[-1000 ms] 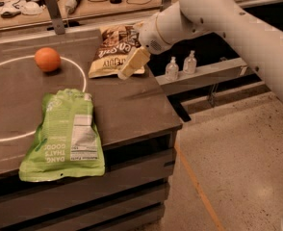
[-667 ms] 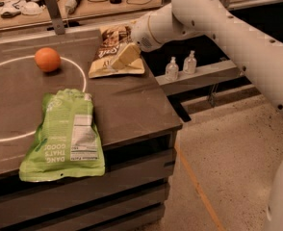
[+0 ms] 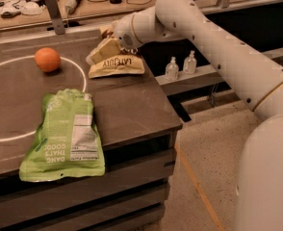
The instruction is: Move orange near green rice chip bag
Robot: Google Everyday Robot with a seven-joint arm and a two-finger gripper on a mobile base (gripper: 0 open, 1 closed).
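Gripper (image 3: 102,48) at the far right part of the dark table (image 3: 132,105), low over the far left end of a tan chip bag (image 3: 117,66). Released, not grasping anything; cannot tell whether touching the bag or just above it. Carried by a white arm (image 3: 204,37) reaching in from the right, wrist pointed left and slightly down, with a much bulkier white section of the same arm filling the near right corner.

Tan chip bag lying flat, print upside down, close to the table's right edge. To the left of gripper and bag, the orange (image 3: 47,59), resting on the tabletop well apart from both, just inside the far arc of a thin white circle (image 3: 82,76) drawn on the surface. Nearer, the green rice chip bag (image 3: 64,136), flat, label side up, white nutrition panel and white lettering upside down, its near end at the table's near edge, its far end crossing the circle's line. Orange and green bag apart, bare tabletop between them.

Beyond the table's right edge, two small clear bottles (image 3: 181,65) side by side on a lower grey ledge. Along the far side, a wooden bench (image 3: 83,11) strewn with cables and small gear. Speckled floor (image 3: 204,143) on the right, an orange line running across it.
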